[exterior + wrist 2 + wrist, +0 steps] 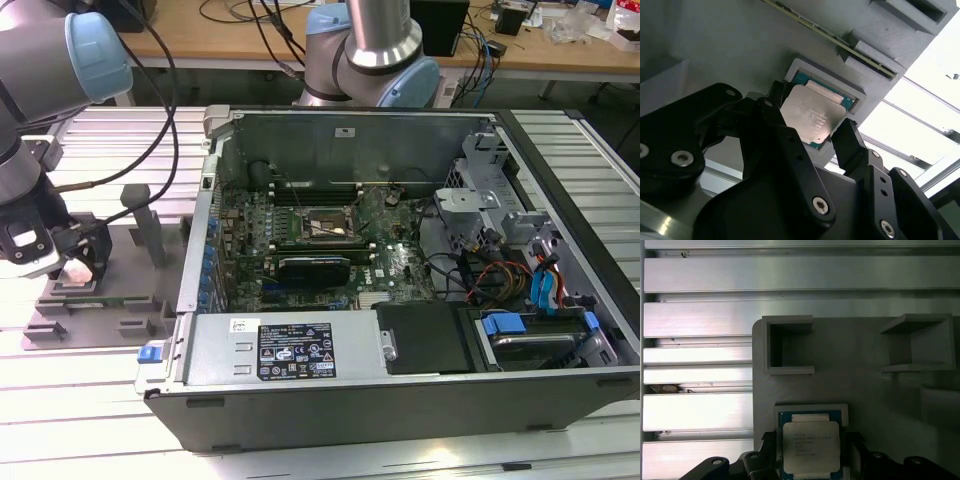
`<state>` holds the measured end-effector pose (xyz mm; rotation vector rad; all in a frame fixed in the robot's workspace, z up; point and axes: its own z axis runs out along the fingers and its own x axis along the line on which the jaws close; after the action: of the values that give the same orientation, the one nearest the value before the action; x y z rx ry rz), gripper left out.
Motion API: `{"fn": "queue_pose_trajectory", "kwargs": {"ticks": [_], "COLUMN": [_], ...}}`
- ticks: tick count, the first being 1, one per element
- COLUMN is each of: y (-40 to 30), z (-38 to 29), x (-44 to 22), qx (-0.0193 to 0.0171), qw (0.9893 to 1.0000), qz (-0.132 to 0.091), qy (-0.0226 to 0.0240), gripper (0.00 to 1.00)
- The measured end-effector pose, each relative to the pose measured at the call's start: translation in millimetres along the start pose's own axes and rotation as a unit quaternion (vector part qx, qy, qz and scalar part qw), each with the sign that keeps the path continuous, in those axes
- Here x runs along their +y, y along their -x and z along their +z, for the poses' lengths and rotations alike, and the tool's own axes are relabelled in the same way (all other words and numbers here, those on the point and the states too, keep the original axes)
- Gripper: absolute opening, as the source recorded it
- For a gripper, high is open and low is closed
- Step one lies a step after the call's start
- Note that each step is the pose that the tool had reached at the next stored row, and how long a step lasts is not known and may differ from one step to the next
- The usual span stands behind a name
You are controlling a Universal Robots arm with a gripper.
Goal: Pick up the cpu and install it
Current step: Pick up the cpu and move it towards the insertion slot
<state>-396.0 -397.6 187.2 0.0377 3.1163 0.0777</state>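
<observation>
While one cpu (810, 117) sits in the tray (735, 45), the end effector (811, 116) straddles it, two fingers (850, 146) seemingly apart.

Arm (30, 70) low — tool (78, 268) down, fingers (847, 142) spread.

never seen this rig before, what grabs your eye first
The open computer case dominates the middle of the exterior view, its motherboard bare. At that view's left, the gripper is down over the cpu, which lies silver top up in a recess of the grey tray.
</observation>
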Motion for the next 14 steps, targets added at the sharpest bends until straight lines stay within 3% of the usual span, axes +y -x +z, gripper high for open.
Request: {"fn": "queue_pose_trajectory", "kwargs": {"ticks": [2, 3, 14], "y": [0.0, 0.0, 0.1], "z": [0.1, 0.1, -1.2], "x": [0.0, 0.0, 0.1], "qx": [0.0, 0.0, -0.0001], "qw": [1.0, 1.0, 1.0], "qz": [0.0, 0.0, 0.0], "qy": [0.0, 0.0, 0.0001], "gripper": [0.65, 0.57, 0.55]}}
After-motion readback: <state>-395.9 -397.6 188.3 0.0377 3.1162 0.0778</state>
